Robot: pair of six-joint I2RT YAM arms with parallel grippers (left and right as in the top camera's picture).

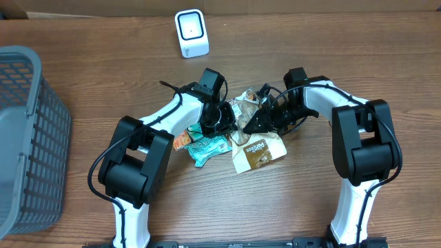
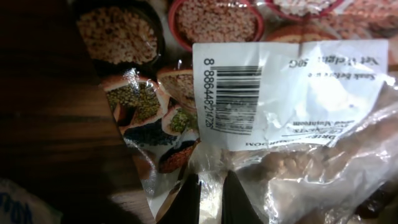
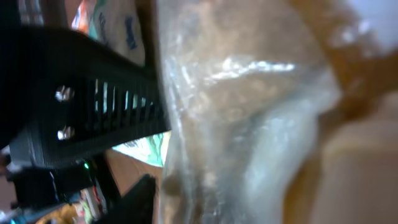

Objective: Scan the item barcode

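Basket (image 1: pixel 27 131), grey and slatted, stands at the left edge of the surface (image 1: pixel 89 83), a brown wood-grain top. Right of it the left arm (image 1: pixel 138 158) reaches to the middle, where the left fingers (image 2: pixel 190 205) are closed tight on the thin clear edge of the packet (image 1: pixel 244 105).

The packet sits between the ends of the two arms, over a small heap of other packs and well apart from the white scanner (image 1: pixel 191 32) at the far side. From overhead it looks crumpled, and its long axis cannot be told. In the left wrist view its white label (image 2: pixel 311 87) lies across the picture with the print upside down. The barcode (image 2: pixel 237 99) is at the label's left end, facing that camera, with its bars running across and its digits down the left side. Above and left of the label the wrapper shows printed bowls of grains and green beans. Below the label is clear film over pale, lumpy contents.

Around the packet lie an orange pack (image 1: pixel 182 140), a green pack (image 1: pixel 210 147) and a brown pack (image 1: pixel 258 153).

The right fingers (image 1: pixel 256 122) are close at the packet's right side. How far open they are, and whether they grip it, cannot be told, since the right wrist view is a blur of clear film.
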